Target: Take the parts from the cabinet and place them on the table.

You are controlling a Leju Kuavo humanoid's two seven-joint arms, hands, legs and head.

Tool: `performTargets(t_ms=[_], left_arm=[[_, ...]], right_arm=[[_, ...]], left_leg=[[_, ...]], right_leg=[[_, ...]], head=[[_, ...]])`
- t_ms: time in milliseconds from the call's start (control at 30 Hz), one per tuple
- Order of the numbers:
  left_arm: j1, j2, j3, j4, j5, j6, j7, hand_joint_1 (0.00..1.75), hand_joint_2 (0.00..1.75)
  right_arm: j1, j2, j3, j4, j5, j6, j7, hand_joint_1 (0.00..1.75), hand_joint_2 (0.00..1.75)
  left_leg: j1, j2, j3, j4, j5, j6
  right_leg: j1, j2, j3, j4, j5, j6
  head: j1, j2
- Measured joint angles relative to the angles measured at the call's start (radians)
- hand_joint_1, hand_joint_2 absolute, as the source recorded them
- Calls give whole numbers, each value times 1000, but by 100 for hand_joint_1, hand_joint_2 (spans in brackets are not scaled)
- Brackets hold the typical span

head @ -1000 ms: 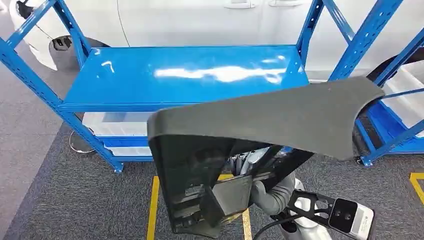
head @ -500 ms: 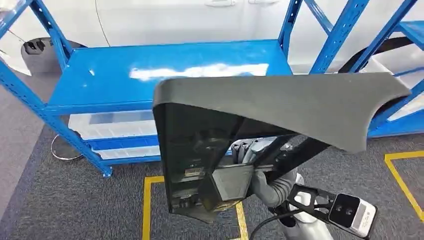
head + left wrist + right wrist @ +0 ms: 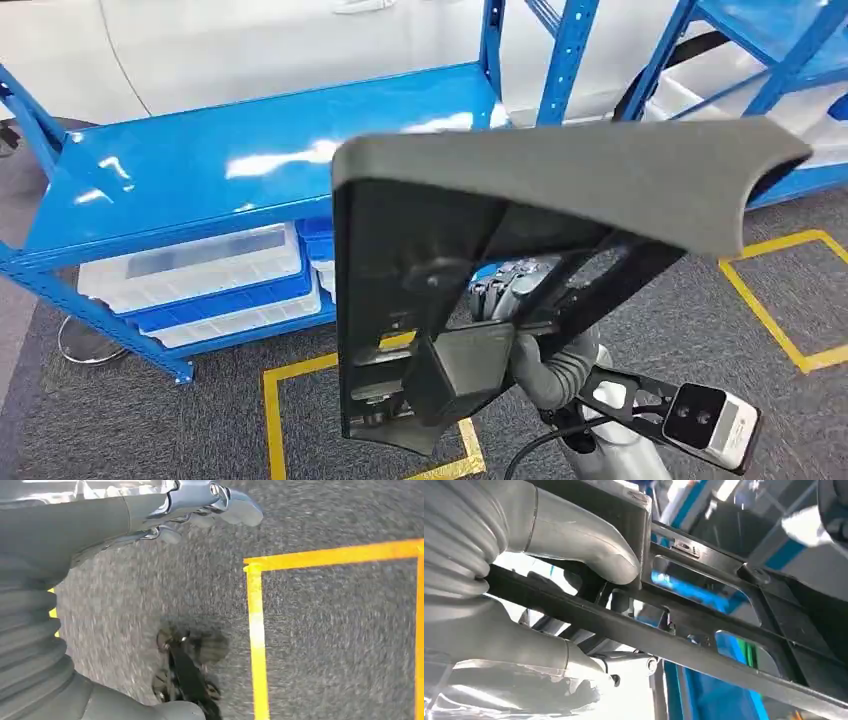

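In the head view a large dark grey moulded part (image 3: 560, 185), with a flat curved top and a ribbed black underside, hangs in front of me above the carpet. My right hand (image 3: 545, 365) grips one of its lower ribs from underneath. The right wrist view shows that hand (image 3: 574, 535) close up, thumb and fingers wrapped around a black bar of the part (image 3: 724, 605). My left hand (image 3: 85, 520) hangs over the floor and holds nothing, its fingers (image 3: 220, 502) stretched out and apart from the thumb.
A blue shelf rack (image 3: 250, 150) with a bare top board stands ahead on the left, white bins (image 3: 190, 265) beneath it. Another blue rack (image 3: 770, 60) is at the right. Yellow tape (image 3: 270, 410) marks squares on the grey carpet. A white car (image 3: 250, 40) is behind.
The whole picture has slid left and the racks look closer, so the camera has turned. The part stays in my right hand, held a little higher in the picture.
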Motion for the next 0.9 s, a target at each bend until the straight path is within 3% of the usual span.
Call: performTargets(t_ms=[67,100,133,200,233,267,333,400,433,467,500,567,600,633,667,700,733,767,900], left_arm=[[5,0,0,0,-5,-3,0,0,175],[8,0,0,0,-10,-4,2,0,175],[10,0,0,0,-11,-11,9,0,175],[10,0,0,0,-11,-16,26,0,175],[11,0,0,0,-11,-17,35,0,175],[13,1,0,0,-11,-21,45,0,175],[15,0,0,0,-12,-21,61,0,175],[16,-1,0,0,-13,-23,69,0,175],[17,-5,0,0,-13,-28,73,0,175],[17,-5,0,0,-13,-32,73,0,175],[21,-5,0,0,-13,-37,73,0,175],[27,-5,0,0,-21,-62,73,0,175],[28,-5,0,0,-26,-73,74,0,175],[28,-5,-1,0,-33,-82,75,0,175],[27,-5,-2,0,-34,-87,76,0,175],[25,-5,-2,0,-40,-94,76,0,175],[23,-6,-3,0,-42,-99,79,0,175],[22,-5,-3,0,-48,-99,79,0,175],[17,-6,-3,0,-50,-95,72,0,175]], right_arm=[[7,-3,0,-2,-3,-11,0,175,175],[15,-4,0,-5,-2,-14,0,175,175],[24,-6,0,-12,1,-16,0,175,175],[40,-8,0,-30,10,-17,0,175,175],[50,-8,0,-43,21,-19,0,175,175],[63,-8,0,-57,33,-19,0,175,175],[94,-8,0,-86,52,-18,0,175,175],[124,-8,-2,-119,68,-18,0,175,175],[139,-8,-4,-138,75,-18,0,175,175],[145,-8,-6,-153,76,-18,0,175,175],[149,-8,-6,-161,79,-18,0,175,175],[167,-8,-6,-175,98,-33,0,175,175],[175,-9,-6,-181,107,-41,0,175,175],[181,-10,-6,-186,114,-51,0,175,175],[182,-10,-6,-189,118,-54,0,175,175],[182,-13,-6,-195,120,-59,0,175,175],[182,-16,-6,-200,120,-66,0,175,175],[181,-19,-6,-204,116,-69,0,175,175],[187,-39,-11,-208,69,-58,0,175,175]], left_leg=[[0,-17,-65,158,-66,-4],[0,-17,-75,186,-66,-3],[0,-18,-59,159,-41,1],[0,-31,27,-8,48,10],[0,-66,70,-99,84,18],[2,-110,84,-126,66,24],[-4,-95,85,-137,69,23],[-3,-73,88,-149,77,34],[7,-54,93,-163,87,40],[5,-44,93,-170,91,48],[4,-29,91,-170,91,50],[2,0,88,-169,91,50],[2,13,87,-168,91,50],[2,27,87,-168,91,49],[2,38,87,-166,90,47],[3,48,88,-164,87,44],[3,58,89,-159,84,38],[-2,65,88,-154,79,30],[-4,98,95,-154,79,3]], right_leg=[[4,23,-8,2,5,-3],[5,36,-10,3,7,-3],[7,48,-11,5,8,-2],[8,73,-11,9,8,-1],[9,83,-11,11,9,0],[12,90,-16,11,12,7],[2,112,-28,13,19,21],[4,135,-30,5,28,36],[2,114,-32,13,20,36],[10,58,-50,47,-11,38],[5,31,-85,120,-56,43],[-2,16,-159,283,-127,53],[-6,15,-175,324,-133,58],[-11,12,-165,311,-117,63],[-15,6,-133,256,-86,65],[-17,-7,-79,163,-46,66],[-17,-40,-16,56,-9,65],[-11,-76,6,8,-21,56],[-1,-30,-10,13,-10,28]], head=[[0,0],[0,0],[0,0],[0,0],[0,0],[4,0],[3,0],[3,0],[3,0],[14,0],[18,0],[18,0],[18,0],[18,0],[18,0],[18,0],[19,0],[18,0],[17,0]])
